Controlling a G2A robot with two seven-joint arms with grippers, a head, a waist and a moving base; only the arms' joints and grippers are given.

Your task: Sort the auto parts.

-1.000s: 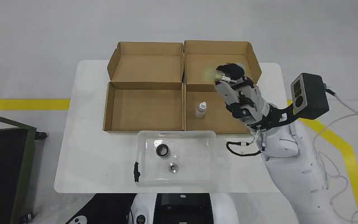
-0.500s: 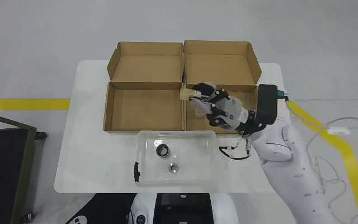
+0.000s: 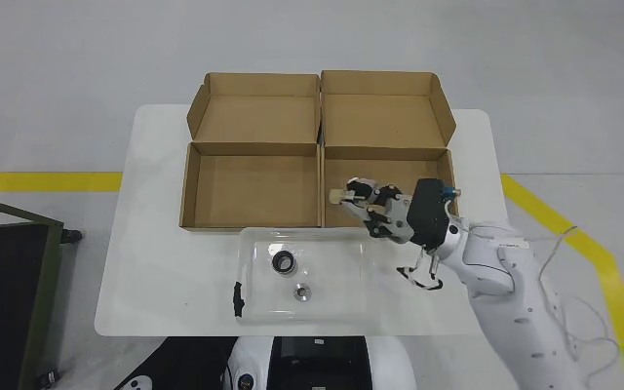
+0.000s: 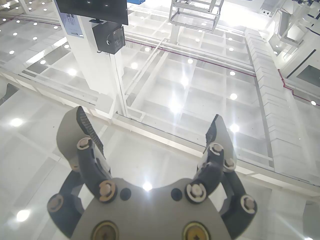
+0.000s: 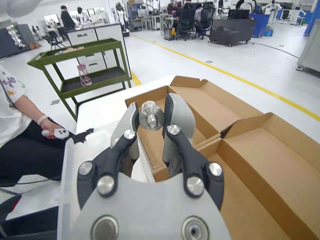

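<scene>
From above, the right gripper [image 3: 347,193] hangs over the front left corner of the right-hand box [image 3: 390,166], hard by the wall it shares with the left-hand box [image 3: 252,190], with a pale part [image 3: 336,196] at its tip. Both boxes sit open at the back of the white table [image 3: 146,244]. In front of them, the clear tray [image 3: 307,232] carries a dark ring [image 3: 284,261] and, nearer the robot, a small metal piece [image 3: 302,290], the two lying apart. A black scrap [image 3: 237,298] lies just beside the tray's left wall, near its front corner. Over to the left wrist: the left gripper [image 4: 148,116] points up at the ceiling, fingers spread wide, nothing between them. And the right wrist: the right gripper [image 5: 152,104] is pinching the pale part [image 5: 151,119] (a silver stepped cylinder, seen end-on) between its ribbed pads [image 5: 167,111], with cardboard beneath and the black scrap [image 5: 81,136] on the table beyond.
</scene>
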